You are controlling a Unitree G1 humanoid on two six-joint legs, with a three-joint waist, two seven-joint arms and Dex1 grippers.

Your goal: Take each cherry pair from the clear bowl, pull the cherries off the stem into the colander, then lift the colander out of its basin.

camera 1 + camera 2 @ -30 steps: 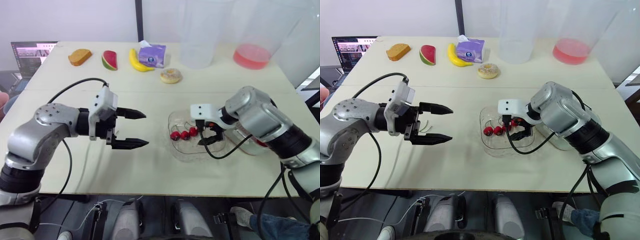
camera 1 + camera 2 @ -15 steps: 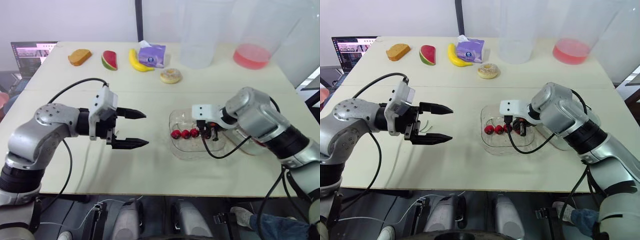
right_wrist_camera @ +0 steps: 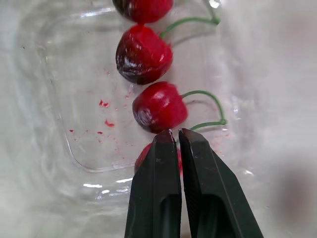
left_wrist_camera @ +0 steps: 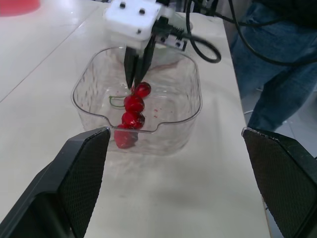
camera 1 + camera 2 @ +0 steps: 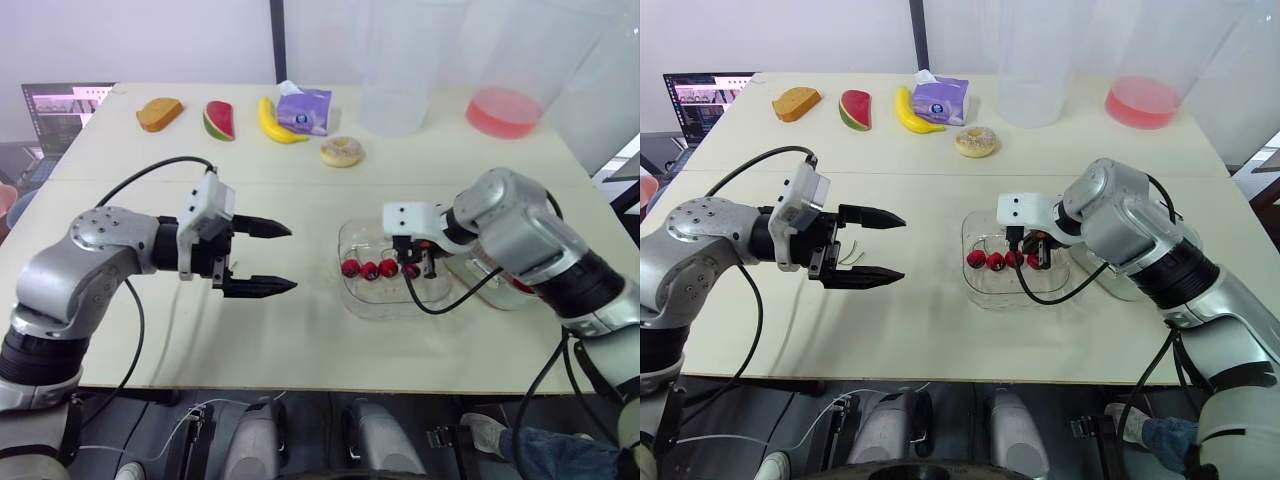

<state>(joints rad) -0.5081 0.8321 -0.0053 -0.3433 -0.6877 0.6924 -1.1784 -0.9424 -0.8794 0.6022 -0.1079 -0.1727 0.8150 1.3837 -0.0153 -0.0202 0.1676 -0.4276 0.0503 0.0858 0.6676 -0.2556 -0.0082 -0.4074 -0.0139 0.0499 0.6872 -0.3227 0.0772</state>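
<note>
On the pale counter (image 5: 300,335), cherries (image 5: 369,268) line the floor of the clear bowl (image 5: 980,296). Your right hand (image 3: 177,133) is clenched at the end of the row; I cannot tell whether it has a stem. Reopen your right hand and stay over the right end of the bowl.

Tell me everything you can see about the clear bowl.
The clear bowl is a shallow, rounded-square dish of what looks like textured transparent plastic, its rim dipping on one side. It sits upright on the pale table, holding four red cherries in a row, green stems and red specks on its floor. The right gripper, fingers shut, reaches down into it.
</note>
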